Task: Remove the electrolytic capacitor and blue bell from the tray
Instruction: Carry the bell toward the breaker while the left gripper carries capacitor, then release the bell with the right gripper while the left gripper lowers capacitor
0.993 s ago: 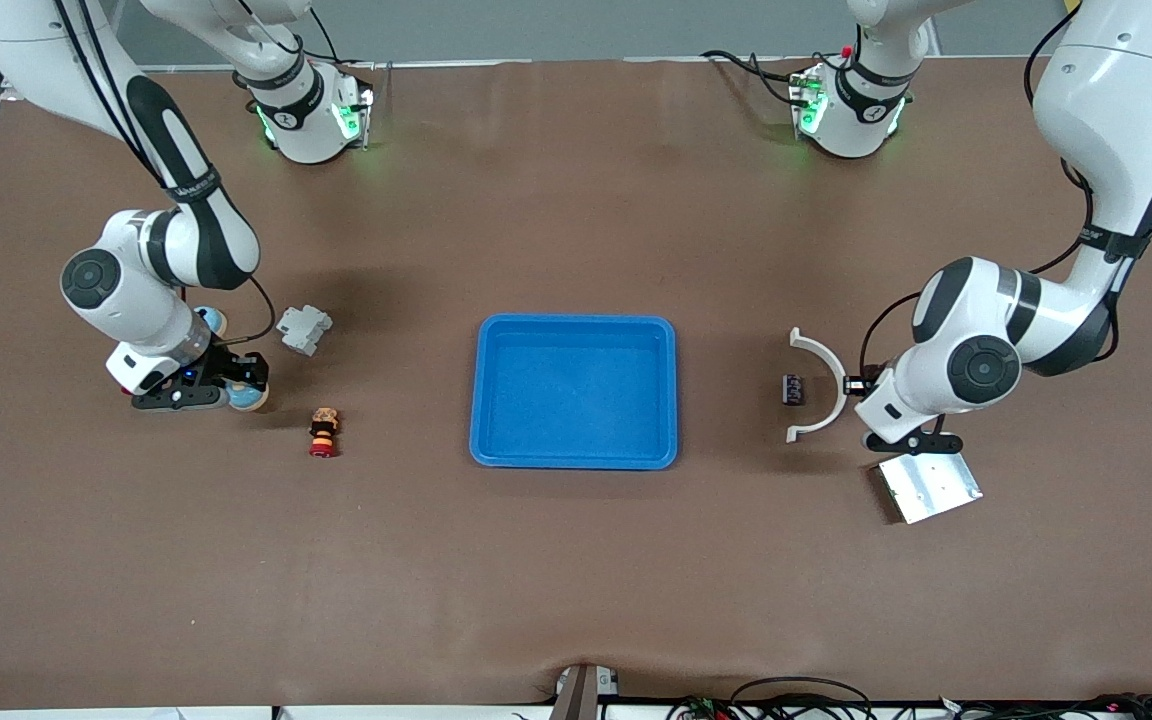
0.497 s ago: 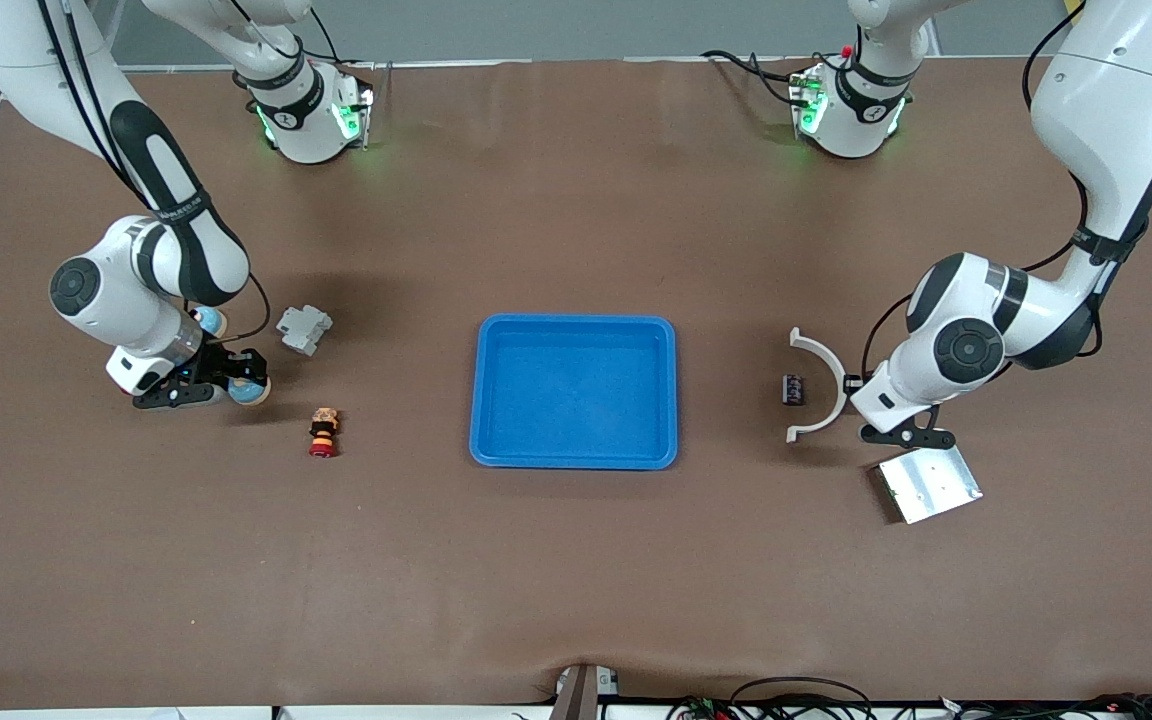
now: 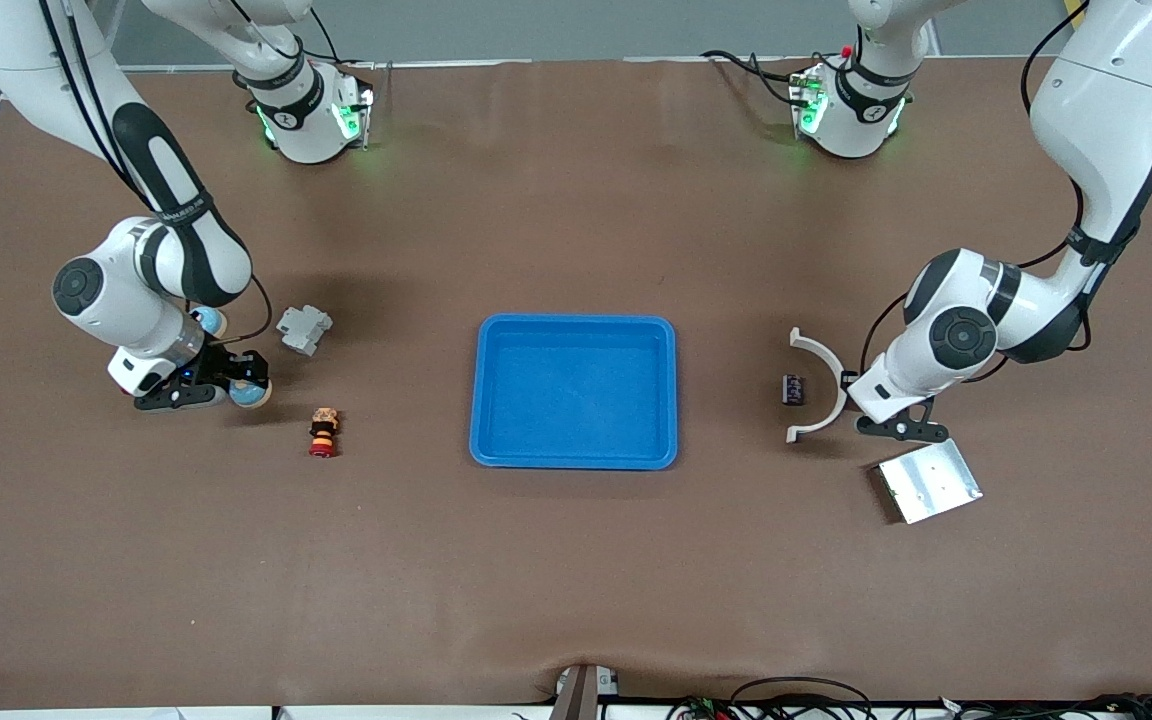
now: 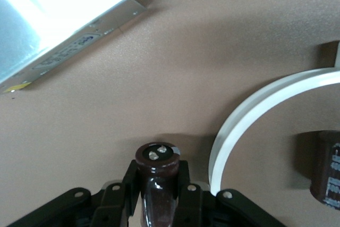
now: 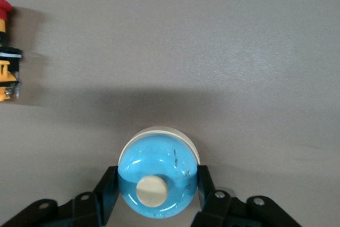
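Two robot arms are working at a brown table [image 3: 576, 580] with a blue tray [image 3: 481, 400] sitting empty at its middle. Toward the left arm's end of the table, the left gripper [image 4: 158, 195] is clamping a dark brown capacitor [image 4: 156, 176] between its fingers, low over the tabletop just beside a curved white bracket [image 3: 820, 385]. A small dark part [image 3: 793, 389] is lying inside the curve of that bracket, on the tray's side, and a silver metal box [image 3: 928, 481] is resting nearer the front camera's edge of the table, close to the gripper. Toward the right arm's end, the right gripper [image 5: 156, 192] is holding a blue bell [image 5: 157, 176] with a cream button on top, its fingers pressed against the bell's sides, low over the tabletop. A grey block [image 3: 303, 329] is lying near it, farther from the front camera, and a red and yellow push button [image 3: 323, 432] is lying nearer the camera, between the bell and the tray.
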Controlling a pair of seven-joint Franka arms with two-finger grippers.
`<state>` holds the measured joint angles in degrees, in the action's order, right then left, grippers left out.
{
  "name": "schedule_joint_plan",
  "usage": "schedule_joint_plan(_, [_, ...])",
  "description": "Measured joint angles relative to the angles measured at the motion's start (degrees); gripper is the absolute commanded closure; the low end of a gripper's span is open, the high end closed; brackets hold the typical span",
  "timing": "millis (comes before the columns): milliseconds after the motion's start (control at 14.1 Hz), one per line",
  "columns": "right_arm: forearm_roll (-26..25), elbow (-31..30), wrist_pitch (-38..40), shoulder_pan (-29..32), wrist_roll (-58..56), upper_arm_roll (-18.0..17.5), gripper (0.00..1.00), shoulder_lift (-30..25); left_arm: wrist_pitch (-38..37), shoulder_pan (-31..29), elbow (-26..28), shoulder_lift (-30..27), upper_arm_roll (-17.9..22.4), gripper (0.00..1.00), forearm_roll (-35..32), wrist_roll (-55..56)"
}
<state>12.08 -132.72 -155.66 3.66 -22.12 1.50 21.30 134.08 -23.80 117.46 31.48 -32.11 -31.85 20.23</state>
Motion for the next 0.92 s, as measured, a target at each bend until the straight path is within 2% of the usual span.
schedule_joint_plan(426, [0.08, 0.45, 0.1, -0.14, 0.01, -0.32, 0.0, 0.18, 2.36, -0.62, 1.23, 0.25, 0.0, 0.99, -0.71, 0.0])
schedule_joint_plan(922, [0.11, 3.41, 7.88, -0.48, 0.03, -0.59, 0.0, -2.91, 3.56, -2.23, 1.47, 0.85, -0.03, 0.98, -3.0, -0.02])
